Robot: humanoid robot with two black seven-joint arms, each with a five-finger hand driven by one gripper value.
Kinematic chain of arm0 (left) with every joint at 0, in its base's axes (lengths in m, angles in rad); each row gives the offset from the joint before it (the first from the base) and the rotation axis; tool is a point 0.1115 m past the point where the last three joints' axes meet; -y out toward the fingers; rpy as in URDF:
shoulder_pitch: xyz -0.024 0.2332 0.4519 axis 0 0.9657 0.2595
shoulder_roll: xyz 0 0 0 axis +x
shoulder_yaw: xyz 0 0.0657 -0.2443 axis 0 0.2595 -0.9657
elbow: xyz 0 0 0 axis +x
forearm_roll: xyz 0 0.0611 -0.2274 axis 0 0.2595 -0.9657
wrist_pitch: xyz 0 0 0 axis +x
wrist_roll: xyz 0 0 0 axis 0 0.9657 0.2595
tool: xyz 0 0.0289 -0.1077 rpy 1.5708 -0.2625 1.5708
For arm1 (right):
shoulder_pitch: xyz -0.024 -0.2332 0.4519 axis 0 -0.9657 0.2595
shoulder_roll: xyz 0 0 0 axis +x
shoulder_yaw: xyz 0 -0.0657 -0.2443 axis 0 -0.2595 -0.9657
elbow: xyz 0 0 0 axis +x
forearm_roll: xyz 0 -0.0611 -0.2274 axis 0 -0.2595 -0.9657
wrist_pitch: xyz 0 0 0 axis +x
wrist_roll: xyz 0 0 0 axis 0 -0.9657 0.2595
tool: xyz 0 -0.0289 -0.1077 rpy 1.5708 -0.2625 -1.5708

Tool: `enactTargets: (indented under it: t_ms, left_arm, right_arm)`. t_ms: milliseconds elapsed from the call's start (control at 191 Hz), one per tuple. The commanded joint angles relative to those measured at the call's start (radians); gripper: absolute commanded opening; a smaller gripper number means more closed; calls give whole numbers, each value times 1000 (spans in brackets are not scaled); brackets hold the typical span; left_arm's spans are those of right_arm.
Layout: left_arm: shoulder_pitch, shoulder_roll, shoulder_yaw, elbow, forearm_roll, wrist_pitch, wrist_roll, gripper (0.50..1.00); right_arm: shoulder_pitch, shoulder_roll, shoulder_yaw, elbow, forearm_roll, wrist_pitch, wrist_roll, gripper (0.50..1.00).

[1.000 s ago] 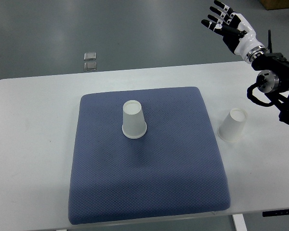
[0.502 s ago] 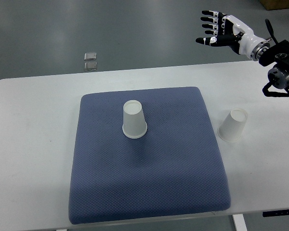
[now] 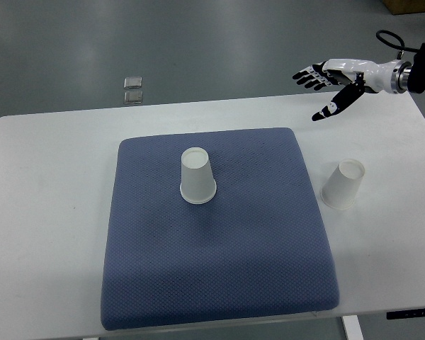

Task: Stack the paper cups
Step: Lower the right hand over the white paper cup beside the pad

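Five fingers (image 3: 313,74) of the right hand (image 3: 333,78) are spread, empty, held high above the bench (image 3: 49,212), ready to descend. One upturned cup (image 3: 342,183) sits below; another cup (image 3: 197,176) awaits on the blue mat (image 3: 219,262).

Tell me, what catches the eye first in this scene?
A black-and-white robot right hand hangs open over the far right corner of the white table, holding nothing. Below it, one upside-down paper cup stands on the bare table, and another paper cup, also upside down, stands on the blue mat.
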Motion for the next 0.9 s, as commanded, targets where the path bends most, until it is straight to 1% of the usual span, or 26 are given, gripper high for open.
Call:
enactTargets:
  t_ms: [0,120,288,413,529,607,706,785,895]
  left_arm:
    - [0,0,0,0,0,1,0,1000]
    - [0,0,0,0,0,-1,0,1000]
    - [0,0,-1,0,0,-1,0,1000]
    - [0,0,-1,0,0,1,0,1000]
    - [0,0,0,0,0,-1,0,1000]
    - [0,0,0,0,0,1,0,1000]
    - [0,0,-1,0,0,1,0,1000]
    - [0,0,0,0,0,-1,0,1000]
    - [0,0,-1,0,0,1,0,1000]
  right_arm:
    - [12,-29,-79,43,-61,8,1,913]
    - [21,-40,-145,75,-94,2,1,913]
    - [46,-92,-205,127,-113,7,1,913]
    - [99,-129,-266,181,-134,10,4,913]
    - [106,-171,-289,242,-139,16,4,913]
    - [104,-185,-304,260,-151,22,6,913]
    - [95,-184,-316,270,-167,4,6,911]
    - [90,-182,-318,270,-188,-41,6,911]
    - [90,-187,-318,296,-209,-41,9,911]
